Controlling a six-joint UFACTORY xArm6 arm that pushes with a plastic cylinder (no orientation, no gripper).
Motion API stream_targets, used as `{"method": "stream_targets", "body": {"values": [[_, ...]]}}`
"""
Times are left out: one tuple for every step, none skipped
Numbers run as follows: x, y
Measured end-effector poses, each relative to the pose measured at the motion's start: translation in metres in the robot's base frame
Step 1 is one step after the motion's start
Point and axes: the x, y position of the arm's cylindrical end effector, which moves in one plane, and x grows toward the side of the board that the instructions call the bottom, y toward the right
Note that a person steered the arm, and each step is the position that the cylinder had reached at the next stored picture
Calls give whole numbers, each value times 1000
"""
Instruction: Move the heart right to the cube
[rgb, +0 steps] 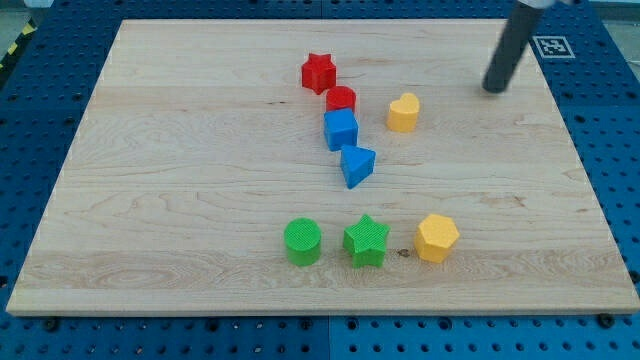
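Observation:
The yellow heart (403, 112) lies in the upper middle of the wooden board (180, 180). The blue cube (341, 129) sits to its left, a short gap apart. My tip (494, 89) touches the board to the right of the heart and slightly higher in the view, well apart from it. The rod rises from the tip toward the view's top right corner.
A red star (318, 72) and a red cylinder (341, 99) sit just above the cube. A blue triangular block (358, 165) lies below it. A green cylinder (302, 242), a green star (366, 241) and a yellow hexagon (437, 238) form a row near the bottom.

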Motion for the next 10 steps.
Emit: {"method": "stream_targets", "body": {"values": [[-19,-58],[-15,-120],[10,-134],[23,-134],[32,-134],[45,-134],[46,-109],[48,-87],[52,-87],[56,-94]]}}
